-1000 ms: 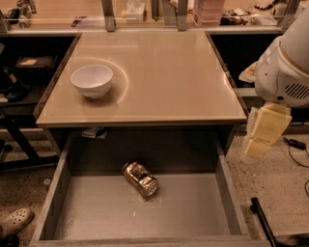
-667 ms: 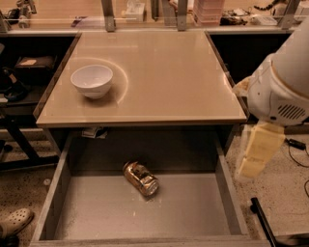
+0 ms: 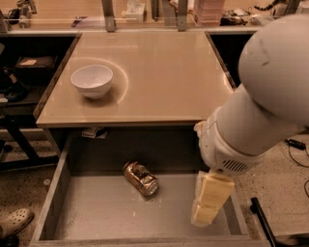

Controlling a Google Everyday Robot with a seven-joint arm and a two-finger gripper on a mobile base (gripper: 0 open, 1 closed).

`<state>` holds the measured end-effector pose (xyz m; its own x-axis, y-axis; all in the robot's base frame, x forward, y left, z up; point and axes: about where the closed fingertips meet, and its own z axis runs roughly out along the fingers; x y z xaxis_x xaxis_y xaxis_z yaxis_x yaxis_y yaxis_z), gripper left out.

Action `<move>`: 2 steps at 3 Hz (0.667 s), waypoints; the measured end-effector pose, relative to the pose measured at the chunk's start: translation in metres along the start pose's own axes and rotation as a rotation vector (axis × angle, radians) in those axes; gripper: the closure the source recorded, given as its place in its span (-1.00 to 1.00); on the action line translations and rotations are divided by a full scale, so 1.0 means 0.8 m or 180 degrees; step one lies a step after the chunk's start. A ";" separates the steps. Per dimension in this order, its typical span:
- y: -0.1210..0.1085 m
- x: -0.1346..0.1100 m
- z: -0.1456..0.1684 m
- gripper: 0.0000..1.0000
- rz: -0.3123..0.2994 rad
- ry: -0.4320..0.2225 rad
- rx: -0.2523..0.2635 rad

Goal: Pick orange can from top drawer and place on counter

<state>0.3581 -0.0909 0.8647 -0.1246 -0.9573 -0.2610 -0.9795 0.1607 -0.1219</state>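
Note:
The orange can [image 3: 140, 178] lies on its side on the speckled grey floor of the open top drawer [image 3: 96, 214], near the middle towards the back. My gripper [image 3: 211, 201] hangs down from the big white arm [image 3: 256, 116] over the right part of the drawer, to the right of the can and apart from it. It holds nothing that I can see. The beige counter [image 3: 164, 72] lies just behind the drawer.
A white bowl [image 3: 92, 80] stands on the left part of the counter. A cluttered shelf [image 3: 145, 14] runs along the back. A shoe [image 3: 14, 223] shows on the floor at the lower left. Cables [image 3: 294, 144] lie on the floor at the right.
My arm has swung left and closer to the camera. The gripper has moved from beside the drawer's right wall to over the drawer's right part. The can and bowl have not moved.

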 end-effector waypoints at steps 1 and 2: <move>0.002 0.000 0.003 -1.00 -0.0011 0.0012 -0.0010; 0.010 -0.009 0.020 -1.00 0.0135 -0.0087 -0.0004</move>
<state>0.3534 -0.0785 0.8504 -0.1615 -0.9427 -0.2919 -0.9736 0.2006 -0.1091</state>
